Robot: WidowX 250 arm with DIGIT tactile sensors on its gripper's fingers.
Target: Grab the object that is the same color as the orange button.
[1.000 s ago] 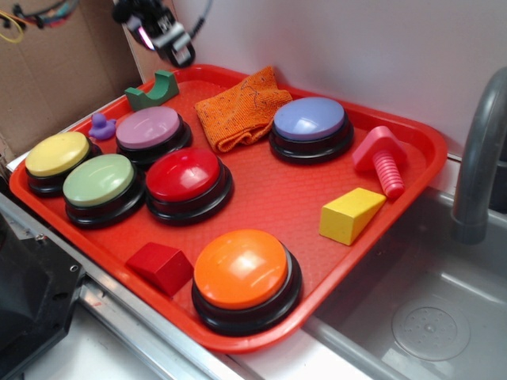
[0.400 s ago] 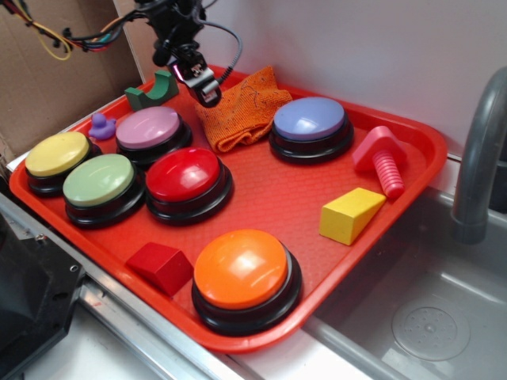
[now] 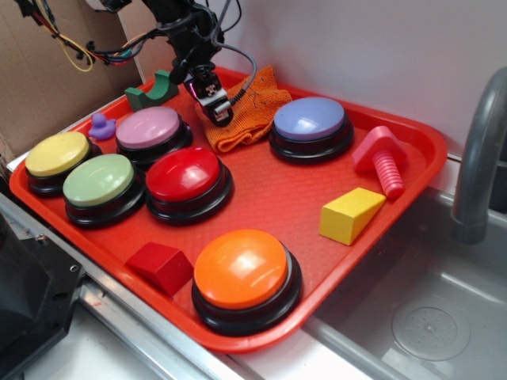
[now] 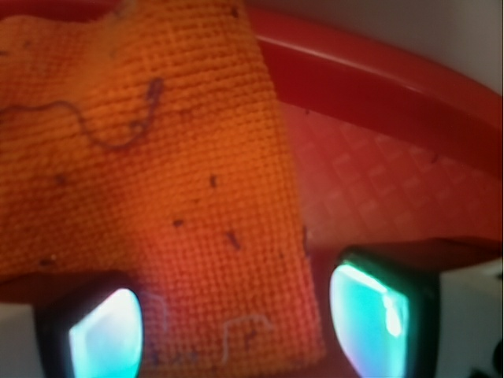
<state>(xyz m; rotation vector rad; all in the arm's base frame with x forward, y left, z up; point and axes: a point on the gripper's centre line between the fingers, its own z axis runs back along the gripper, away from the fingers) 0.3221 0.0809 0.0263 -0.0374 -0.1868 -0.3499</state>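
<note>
The object, a rumpled orange knitted cloth, lies at the back of the red tray. My gripper has come down on the cloth's left edge, just behind the red button. In the wrist view the cloth fills most of the frame. My gripper is open, with one glowing fingertip over the cloth and the other just past its right edge, so a strip of cloth lies between them. The orange button sits at the tray's front, far from the gripper.
Around the cloth stand a pink button and a blue button. Green and yellow buttons sit at left. A green arch, yellow wedge, pink bolt and red block share the tray. A faucet rises at right.
My gripper has moved down and to the right, from above the tray's back left corner to the left edge of the orange cloth. Nothing on the tray has shifted.
</note>
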